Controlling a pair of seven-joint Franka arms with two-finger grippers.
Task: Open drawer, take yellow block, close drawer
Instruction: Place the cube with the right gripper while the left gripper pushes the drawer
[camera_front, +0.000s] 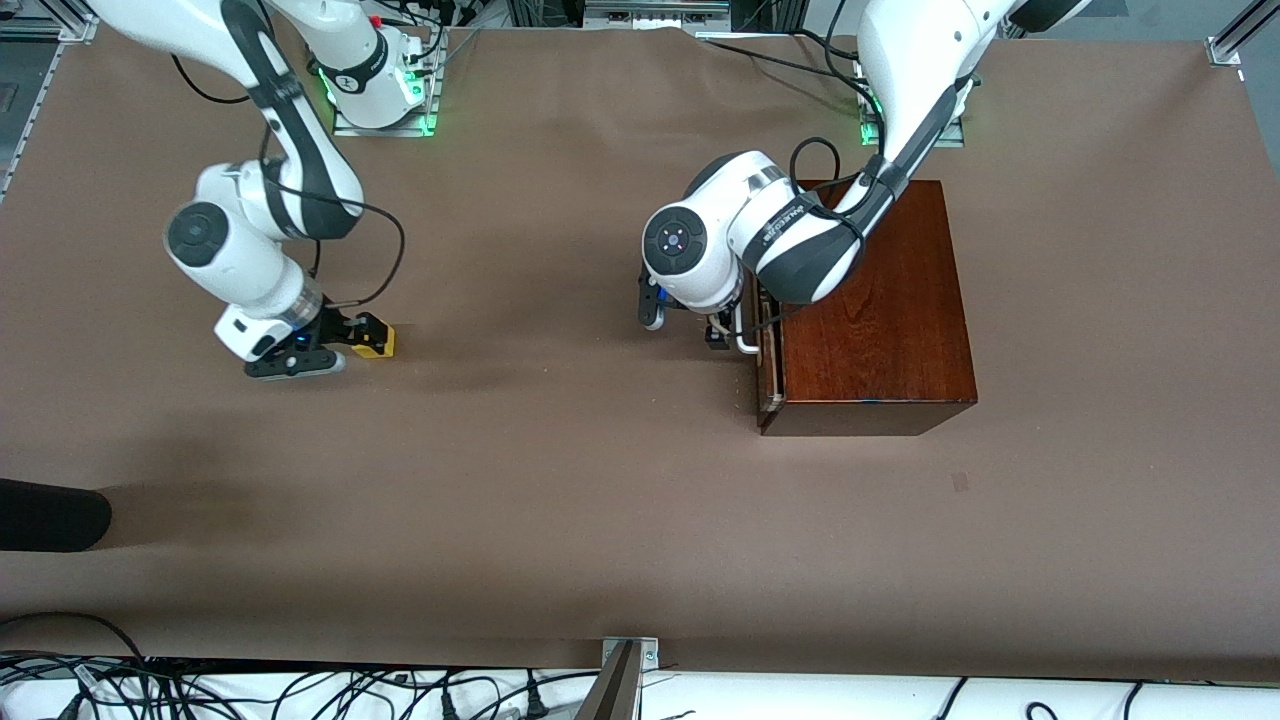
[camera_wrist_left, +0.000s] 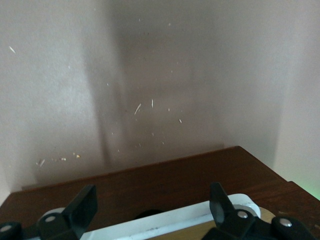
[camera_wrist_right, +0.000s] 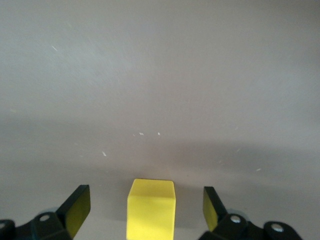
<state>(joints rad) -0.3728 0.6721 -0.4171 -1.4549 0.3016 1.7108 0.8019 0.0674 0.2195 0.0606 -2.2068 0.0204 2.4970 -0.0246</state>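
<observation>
Brown paper-covered worktop (camera_front: 600, 480), both arm bases along the edge farthest from the front camera.

Right claw (camera_front: 335, 345) is well above the worktop, toward the right arm's end, roughly midway between the base edge and the camera edge. Fingers (camera_wrist_right: 75, 210) are spread apart, with the yellow block (camera_wrist_right: 151, 207) sitting below them on the surface. Right wrist view shows clear gaps on both sides of the cube, so no contact. Block is flat on the worktop and upright; front view shows it poking out from under the claw (camera_front: 375, 340).

Wooden box (camera_front: 870, 310), glossy reddish-brown, sits toward the left arm's end, close to the left arm's base. Its drawer (camera_front: 768, 350) faces the middle of the worktop. Front view shows only a thin sliver of pale edge at the drawer front, so it is either shut or nearly so; cannot tell which.

Left claw (camera_front: 715, 330) is right at the drawer front, at the white bar handle (camera_wrist_left: 165, 225). Left wrist view shows the two fingers (camera_wrist_left: 80, 210) wide apart, one at each end of the handle, with the bar running between them and the dark box top just past it. Fingers are not clamped on the handle.

Black object (camera_front: 50, 515) pokes in at the right arm's end, near the camera edge; cannot identify it.
</observation>
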